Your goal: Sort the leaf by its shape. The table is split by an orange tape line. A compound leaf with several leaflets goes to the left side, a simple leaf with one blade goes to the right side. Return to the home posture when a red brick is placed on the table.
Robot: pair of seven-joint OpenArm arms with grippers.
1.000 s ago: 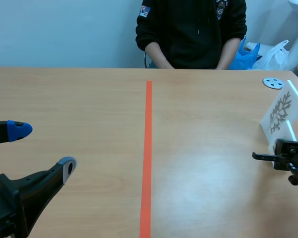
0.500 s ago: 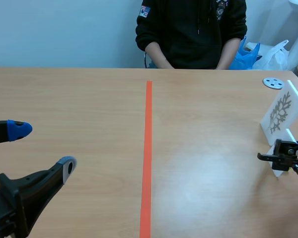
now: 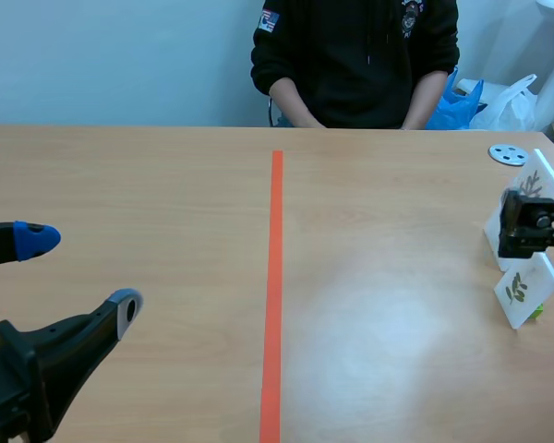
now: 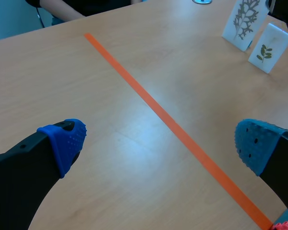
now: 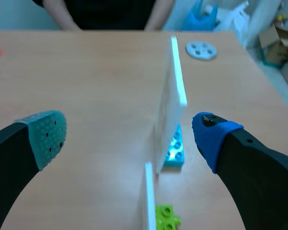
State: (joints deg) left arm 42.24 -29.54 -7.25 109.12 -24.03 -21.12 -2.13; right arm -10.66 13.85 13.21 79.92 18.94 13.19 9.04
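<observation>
Bright, even overhead light lays a pale sheen on the table, with only faint shadows.

My left pads are dotted blue; my right pads are grey-green and blue. An orange tape line crosses the tan table. At three o'clock, the white small card bears a green leaf.

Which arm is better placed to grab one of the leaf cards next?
Right. The right tool is open right at the two cards, which stand on its side of the tape line. The left tool is open too, but far across the line.
</observation>
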